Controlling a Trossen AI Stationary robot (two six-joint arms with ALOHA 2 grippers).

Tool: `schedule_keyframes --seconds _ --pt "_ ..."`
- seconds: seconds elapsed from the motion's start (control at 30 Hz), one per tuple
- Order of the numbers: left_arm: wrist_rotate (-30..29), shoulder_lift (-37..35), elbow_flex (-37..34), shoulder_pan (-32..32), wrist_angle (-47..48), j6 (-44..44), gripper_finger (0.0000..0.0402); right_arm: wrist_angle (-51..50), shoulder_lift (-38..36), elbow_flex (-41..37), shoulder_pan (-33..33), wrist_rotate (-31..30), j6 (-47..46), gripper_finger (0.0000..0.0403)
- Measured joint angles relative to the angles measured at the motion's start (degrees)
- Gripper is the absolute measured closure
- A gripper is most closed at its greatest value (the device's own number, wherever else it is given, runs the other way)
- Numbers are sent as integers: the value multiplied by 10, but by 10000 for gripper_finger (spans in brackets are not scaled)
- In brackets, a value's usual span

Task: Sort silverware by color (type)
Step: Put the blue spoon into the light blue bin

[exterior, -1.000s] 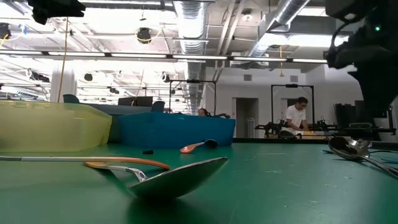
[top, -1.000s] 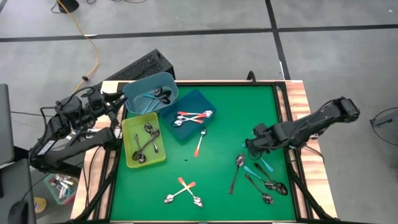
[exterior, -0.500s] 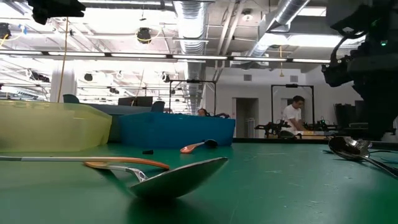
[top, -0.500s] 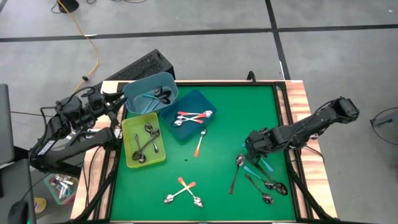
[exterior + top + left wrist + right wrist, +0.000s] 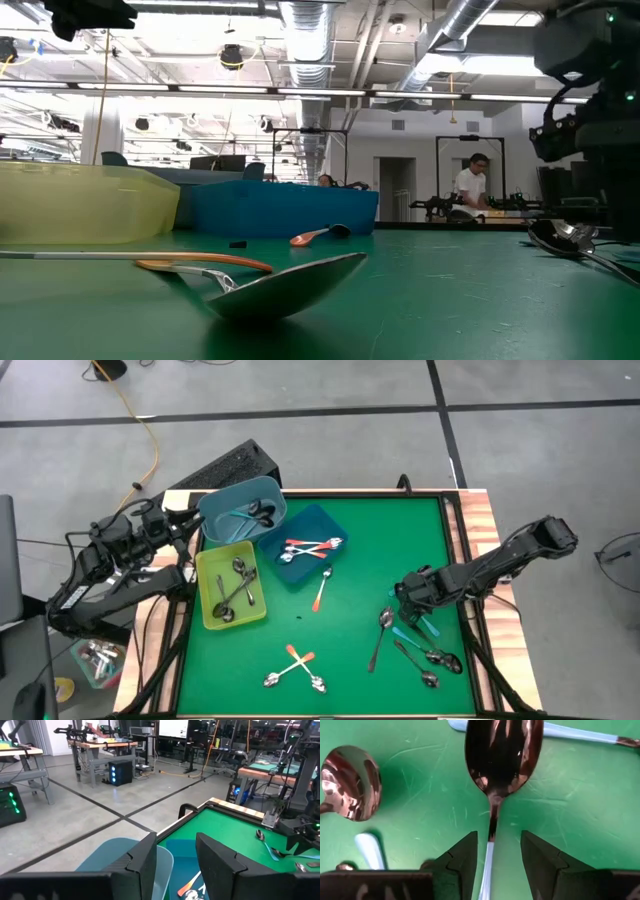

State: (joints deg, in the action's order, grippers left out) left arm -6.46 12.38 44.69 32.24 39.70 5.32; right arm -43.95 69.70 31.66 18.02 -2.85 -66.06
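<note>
Now the right claw [image 5: 492,852] hangs released, straddling a blue-handled spoon [image 5: 501,755].

The right gripper [image 5: 408,603] sits right over the spoon cluster [image 5: 428,652] from above, so the spoon it's on is mostly covered there. In the right wrist shot the teal-handled spoon [image 5: 502,750] has its bowl cut off at the edge, and its handle runs down between the fingers [image 5: 462,857] out of frame. The spoons in the blue tub [image 5: 240,510] are too small and dark to tell handle colour.
</note>
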Motion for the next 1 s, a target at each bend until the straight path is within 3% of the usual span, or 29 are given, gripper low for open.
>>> schedule_keyframes --seconds 0.4,0.73,1.0 --pt "0 0 0 0 0 1 280 20 2 -12 0 -2 -6 243" --pt "0 0 0 0 -1 5 280 4 81 2 0 -7 -32 245" --pt "0 0 0 0 -1 14 280 -49 102 28 0 -18 -43 315"
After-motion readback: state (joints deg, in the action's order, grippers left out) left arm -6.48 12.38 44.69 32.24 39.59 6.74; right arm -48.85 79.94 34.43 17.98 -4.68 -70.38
